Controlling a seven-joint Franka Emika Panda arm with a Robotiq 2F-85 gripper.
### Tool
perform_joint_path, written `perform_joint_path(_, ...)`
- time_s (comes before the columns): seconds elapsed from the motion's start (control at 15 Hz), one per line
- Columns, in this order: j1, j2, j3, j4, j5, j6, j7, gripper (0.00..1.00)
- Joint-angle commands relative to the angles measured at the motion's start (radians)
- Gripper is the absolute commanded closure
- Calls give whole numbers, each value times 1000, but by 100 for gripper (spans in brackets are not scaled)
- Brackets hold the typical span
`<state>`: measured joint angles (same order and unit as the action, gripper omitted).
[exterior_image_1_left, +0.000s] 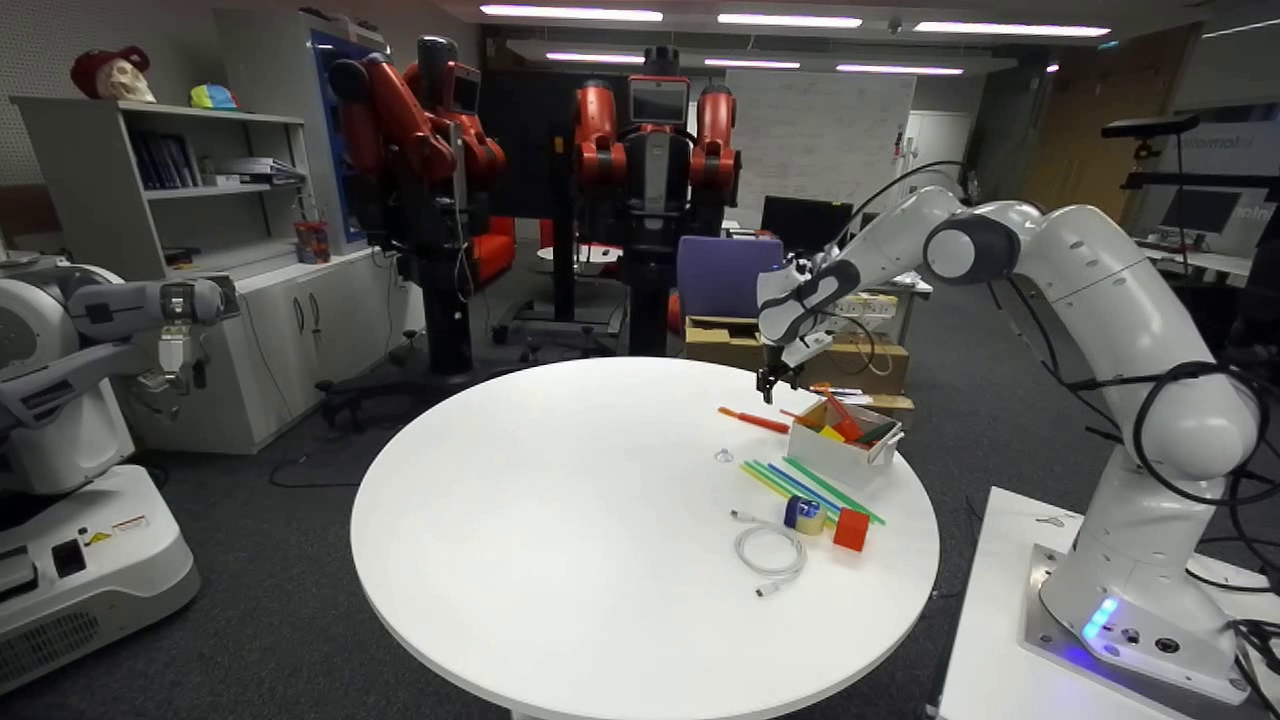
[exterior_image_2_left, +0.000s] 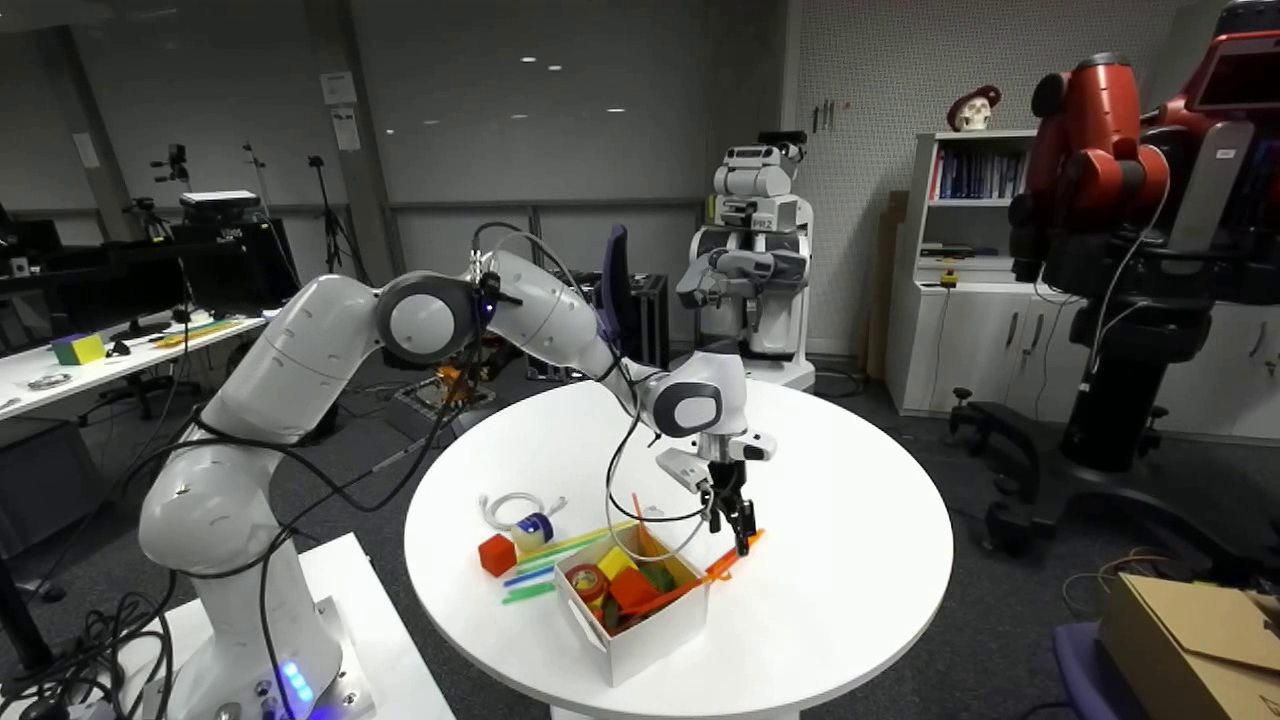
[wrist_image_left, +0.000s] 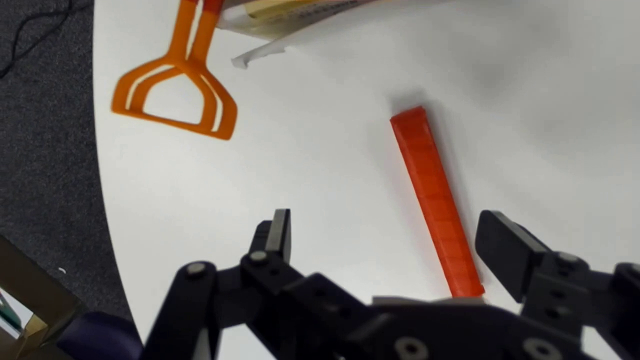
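My gripper (wrist_image_left: 386, 225) stands open in the wrist view, its fingers wide apart. Between them, nearer the right-hand finger, a long red stick (wrist_image_left: 434, 195) lies on the white table; its lower end runs behind the gripper's body. Nothing is held. In both exterior views the gripper (exterior_image_1_left: 774, 388) hangs low over the round table, close to the stick (exterior_image_1_left: 757, 420). An orange handle (wrist_image_left: 224, 112) with a D-shaped end shows at the wrist view's upper left. It juts out of a white box (exterior_image_2_left: 655, 645) beside the gripper.
The box holds several coloured things. Near it lie green, blue and yellow strips (exterior_image_1_left: 840, 492), a blue-and-yellow roll (exterior_image_1_left: 805, 516), a red cube (exterior_image_1_left: 851, 530), a coiled white cable (exterior_image_1_left: 772, 551) and a small clear object (exterior_image_1_left: 724, 456). The table's rim (wrist_image_left: 107, 200) curves close by.
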<state>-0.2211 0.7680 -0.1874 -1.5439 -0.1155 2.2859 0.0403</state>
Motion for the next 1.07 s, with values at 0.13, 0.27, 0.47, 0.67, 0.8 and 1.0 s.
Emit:
perform_joint_path(0.13, -34, 119, 35, 138, 42, -44, -59, 0)
perform_joint_path(0.27, -37, 136, 44, 169, 50, -58, -73, 0)
perform_joint_path(0.47, -39, 156, 52, 213, 52, -98, -92, 0)
perform_joint_path(0.67, -37, 173, 51, 239, 41, -139, -113, 0)
perform_joint_path(0.8, -38, 184, 51, 248, 39, -152, -127, 0)
perform_joint_path(1.0, -42, 202, 52, 257, 40, -166, -143, 0)
